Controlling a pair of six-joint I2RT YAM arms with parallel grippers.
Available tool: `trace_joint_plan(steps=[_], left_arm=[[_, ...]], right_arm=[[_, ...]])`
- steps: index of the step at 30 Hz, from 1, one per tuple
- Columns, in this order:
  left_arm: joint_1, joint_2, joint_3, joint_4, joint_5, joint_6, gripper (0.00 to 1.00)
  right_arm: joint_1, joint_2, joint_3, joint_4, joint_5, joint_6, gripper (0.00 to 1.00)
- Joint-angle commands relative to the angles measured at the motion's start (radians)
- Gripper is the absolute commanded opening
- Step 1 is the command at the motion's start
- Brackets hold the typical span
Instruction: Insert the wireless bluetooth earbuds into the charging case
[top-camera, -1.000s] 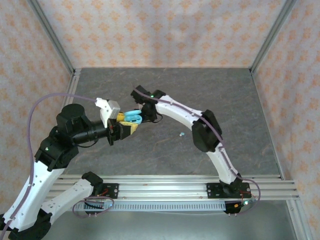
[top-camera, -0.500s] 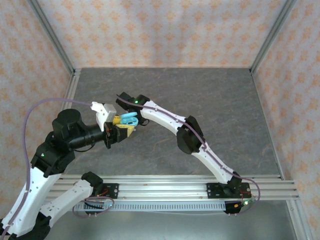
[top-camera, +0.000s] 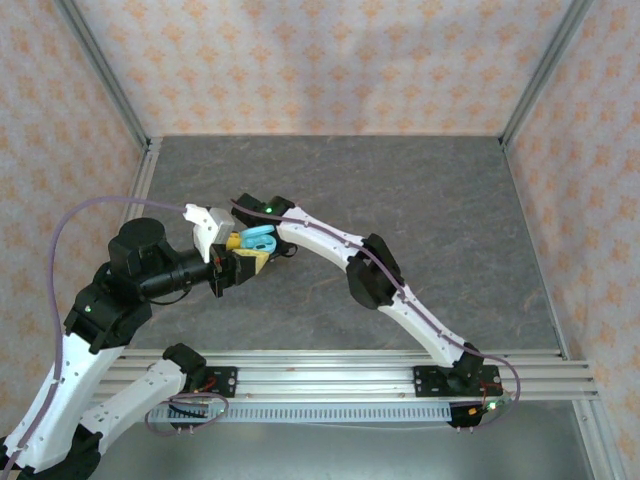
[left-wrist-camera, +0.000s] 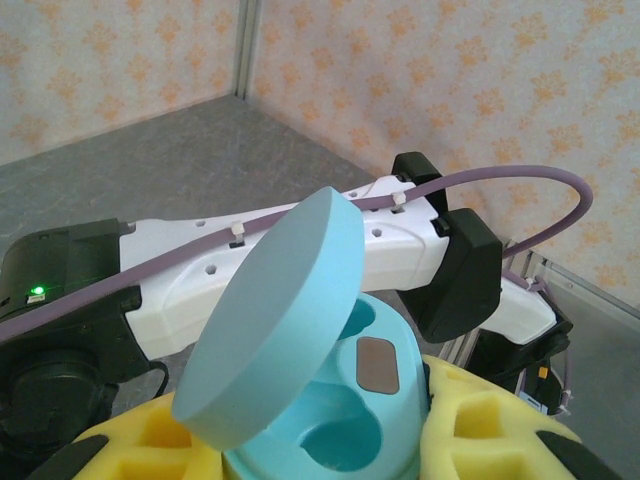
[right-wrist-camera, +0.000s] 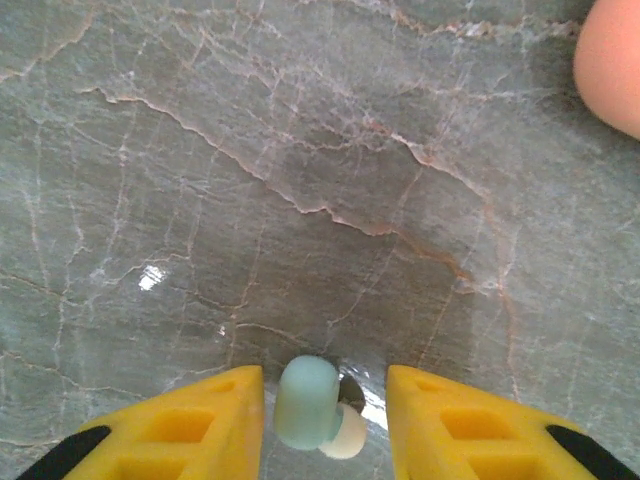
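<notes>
Right gripper (right-wrist-camera: 325, 388) had swung left, close to the left gripper (left-wrist-camera: 322, 440), which clamped the open teal charging case (left-wrist-camera: 372, 352); teal earbud (right-wrist-camera: 305, 402) sat between the right fingertips, grip unclear to us, so we judged: close the right fingers on the earbud, then lift.

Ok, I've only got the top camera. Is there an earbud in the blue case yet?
Observer: Not yet. On the left wrist camera the charging case has its lid tipped up, and the hollows that show are empty.
Operator: Where's an earbud then?
Observer: On the right wrist camera, a light teal earbud sits between the right gripper's yellow fingers.
Operator: Is it squeezed tight?
Observer: No, there's a gap on one side of it.
</notes>
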Motion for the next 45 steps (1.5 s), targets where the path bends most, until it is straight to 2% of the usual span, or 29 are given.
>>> trace_joint_plan(steps=[1, 8, 13, 18, 25, 28, 34, 38, 45], left_arm=[[0.008, -0.007, -0.008, 0.009, -0.012, -0.014, 0.00], [0.007, -0.003, -0.002, 0.012, -0.012, -0.016, 0.00], [0.007, -0.008, -0.018, 0.035, -0.011, -0.010, 0.00], [0.007, -0.001, -0.038, 0.088, 0.034, 0.032, 0.00], [0.008, 0.035, -0.059, 0.172, 0.042, 0.073, 0.00], [0.007, 0.065, -0.071, 0.221, 0.062, 0.087, 0.00], [0.007, 0.153, -0.088, 0.334, 0.095, 0.117, 0.00], [0.007, 0.234, -0.069, 0.399, 0.128, 0.134, 0.00], [0.006, 0.319, -0.054, 0.493, 0.146, 0.136, 0.00]], right_arm=[[0.009, 0.029, 0.042, -0.036, 0.017, -0.017, 0.34], [0.009, 0.019, 0.039, -0.087, -0.014, 0.002, 0.23], [-0.009, -0.066, -0.004, -0.095, -0.038, 0.048, 0.18], [-0.075, -0.282, -0.215, 0.023, -0.101, 0.145, 0.17], [-0.225, -0.742, -0.693, 0.284, -0.205, 0.332, 0.14], [-0.268, -0.932, -0.835, 0.331, -0.217, 0.368, 0.14], [-0.278, -1.215, -0.918, 0.315, -0.202, 0.432, 0.15], [-0.277, -1.357, -0.957, 0.383, -0.221, 0.521, 0.15], [-0.243, -1.465, -0.986, 0.492, -0.289, 0.613, 0.15]])
